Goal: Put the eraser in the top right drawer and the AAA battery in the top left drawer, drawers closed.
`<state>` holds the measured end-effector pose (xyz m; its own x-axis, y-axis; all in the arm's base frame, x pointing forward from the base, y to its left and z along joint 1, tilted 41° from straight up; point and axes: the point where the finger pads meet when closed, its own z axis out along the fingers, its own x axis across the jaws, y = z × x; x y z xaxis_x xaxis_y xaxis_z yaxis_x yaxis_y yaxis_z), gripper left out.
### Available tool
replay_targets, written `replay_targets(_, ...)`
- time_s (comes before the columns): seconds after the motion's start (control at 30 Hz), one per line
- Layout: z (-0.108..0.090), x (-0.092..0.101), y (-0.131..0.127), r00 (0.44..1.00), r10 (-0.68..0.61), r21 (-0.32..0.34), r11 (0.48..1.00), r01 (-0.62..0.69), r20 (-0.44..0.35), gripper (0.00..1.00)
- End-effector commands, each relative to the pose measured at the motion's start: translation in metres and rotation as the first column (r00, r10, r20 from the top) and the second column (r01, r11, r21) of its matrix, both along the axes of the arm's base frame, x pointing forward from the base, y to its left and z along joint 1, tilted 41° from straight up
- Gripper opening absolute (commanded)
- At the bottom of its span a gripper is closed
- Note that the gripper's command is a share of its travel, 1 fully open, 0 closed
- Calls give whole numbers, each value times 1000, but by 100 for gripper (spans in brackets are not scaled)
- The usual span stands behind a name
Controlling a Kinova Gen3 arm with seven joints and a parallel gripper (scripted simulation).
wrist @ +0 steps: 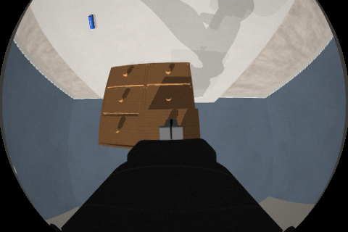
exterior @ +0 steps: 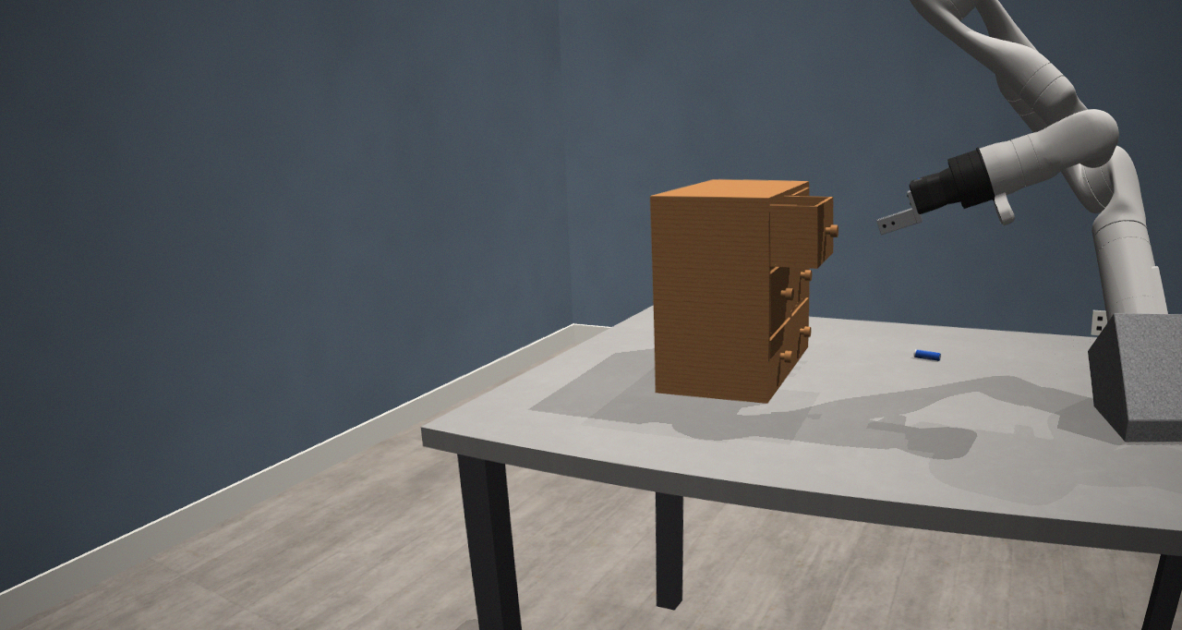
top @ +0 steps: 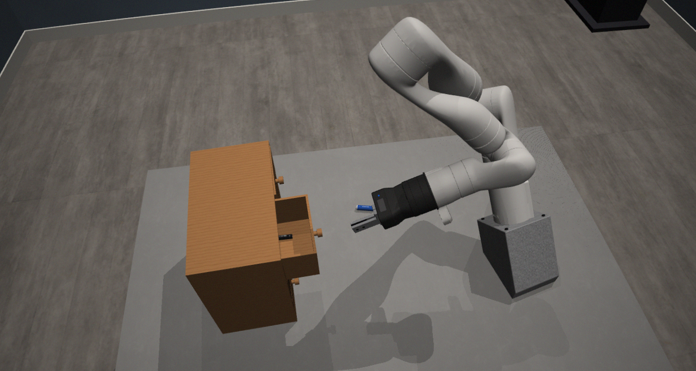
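The wooden chest (top: 228, 212) (exterior: 702, 296) (wrist: 126, 97) stands on the table with its fronts toward the arm. Its top-row left drawer (top: 301, 264) (exterior: 797, 229) is pulled partway out, and the dark AAA battery (top: 284, 236) lies inside it. The top-row right drawer (top: 279, 179) is pushed in. The blue eraser (top: 362, 207) (exterior: 926, 354) (wrist: 91, 22) lies flat on the table between the chest and the arm's base. My gripper (top: 357, 226) (exterior: 888, 224) (wrist: 171, 125) is shut and empty. It hovers at top-row height, pointing at the open drawer's front, a short way off it.
The arm's grey base block (top: 520, 257) (exterior: 1144, 374) stands on the table's right side. The lower drawers are pushed in. The table's near edge (exterior: 743, 486) runs in front of the chest. A black stand (top: 610, 3) is on the floor far off.
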<state>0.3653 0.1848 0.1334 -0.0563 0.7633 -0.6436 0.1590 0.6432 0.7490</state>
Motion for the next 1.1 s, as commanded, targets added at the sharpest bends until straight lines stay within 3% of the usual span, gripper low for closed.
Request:
replay_targets(0.0,2,12,-7,1000,-23,5,1000,23,6,0)
replay_targets(0.33,0,25,-8,1000,-23,5,1000,23,6,0)
replay_targets(1.07,0,26,-8,1000,-23,5,1000,23,6,0)
